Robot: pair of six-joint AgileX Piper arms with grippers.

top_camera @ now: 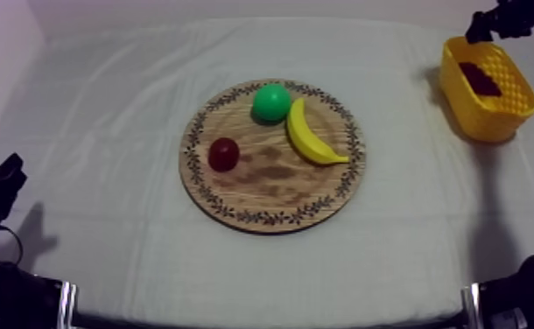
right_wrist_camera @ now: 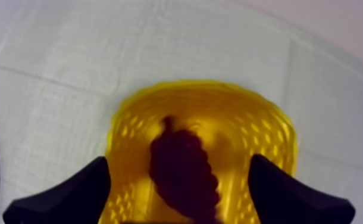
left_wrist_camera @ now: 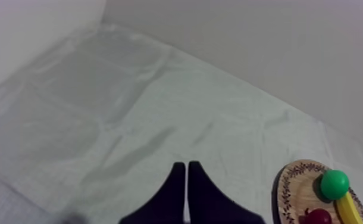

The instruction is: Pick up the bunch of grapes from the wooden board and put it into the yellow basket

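The dark purple bunch of grapes [top_camera: 481,77] lies inside the yellow basket [top_camera: 489,122] at the table's far right. In the right wrist view the grapes [right_wrist_camera: 184,173] rest on the floor of the basket [right_wrist_camera: 202,89], directly below my right gripper [right_wrist_camera: 179,162], which is open with its fingers wide apart and holding nothing. In the top view my right gripper [top_camera: 498,19] hovers over the basket's far end. My left gripper [top_camera: 3,179] sits low at the left edge; its fingers [left_wrist_camera: 187,179] lie together as a wedge, shut on nothing.
The round wooden board [top_camera: 270,188] lies mid-table with a green ball [top_camera: 271,102], a banana [top_camera: 310,136] and a small red fruit [top_camera: 223,154] on it. The left wrist view catches the board [left_wrist_camera: 297,179] and the ball [left_wrist_camera: 335,183] past wrinkled cloth.
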